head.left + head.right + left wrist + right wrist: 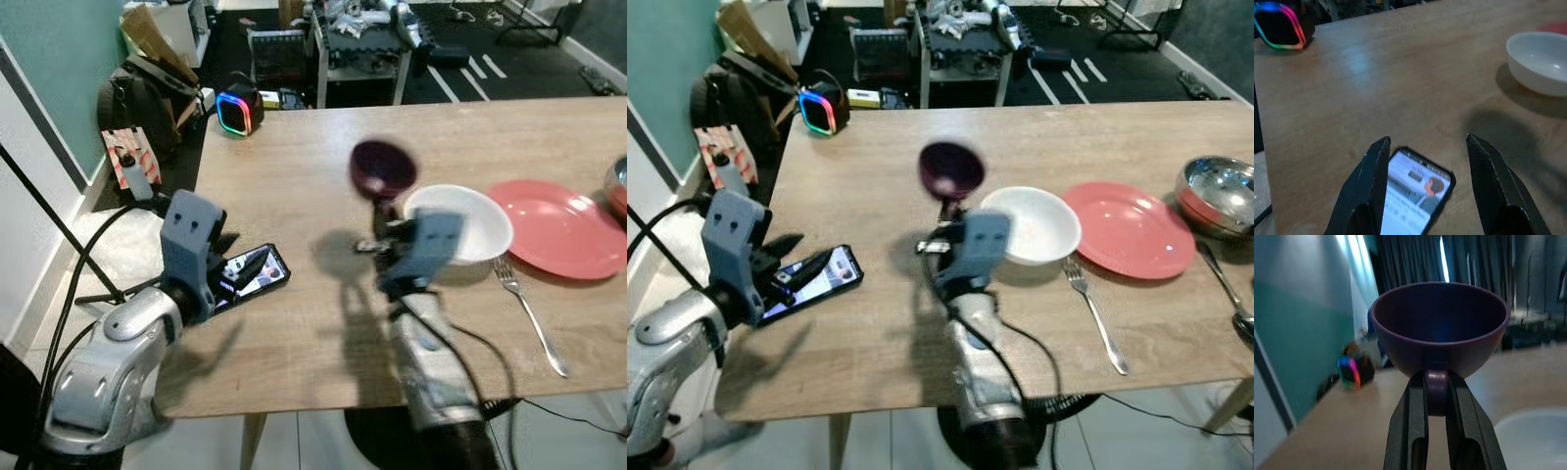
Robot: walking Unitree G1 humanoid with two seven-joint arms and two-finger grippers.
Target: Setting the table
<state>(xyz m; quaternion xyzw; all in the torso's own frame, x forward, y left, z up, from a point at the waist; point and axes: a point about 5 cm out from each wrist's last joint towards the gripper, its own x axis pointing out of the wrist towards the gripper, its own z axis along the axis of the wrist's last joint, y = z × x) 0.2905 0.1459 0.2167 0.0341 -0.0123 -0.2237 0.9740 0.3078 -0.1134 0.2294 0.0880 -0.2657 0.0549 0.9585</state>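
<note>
R hand [1436, 401] pinches the handle of a purple cup [1440, 328], fingers pressed on either side of it, cup upright & held up above the desk [294, 166], centre of the head frames, a bit blurred. Just right of it in frame, a white bowl [460, 220] sits on the desk, touching/overlapping the edge of a pink plate [563, 227] further right. A fork [529, 313] lies in front of the bowl & plate, lower right, tines toward the bowl. In the right eye view a steel bowl [1220, 186] sits at the far right edge w/ a spoon [1225, 284] below it near the desk edge. L hand [1425, 191] is spread, fingers apart, low over the desk at lower left of frame, straddling a phone [1415, 191] that lies screen-up & lit; can't tell if the fingers touch it. Upper left corner of the desk: a small speaker-like box w/ a rainbow-lit ring [238, 111]. Beyond the desk, upper left of frame, a dark bag [137, 103] on the floor against a teal wall [59, 69]; top centre, a white cart [362, 49] loaded w/ gear on dark flooring. Black cables [88, 255] run down the left side.
</note>
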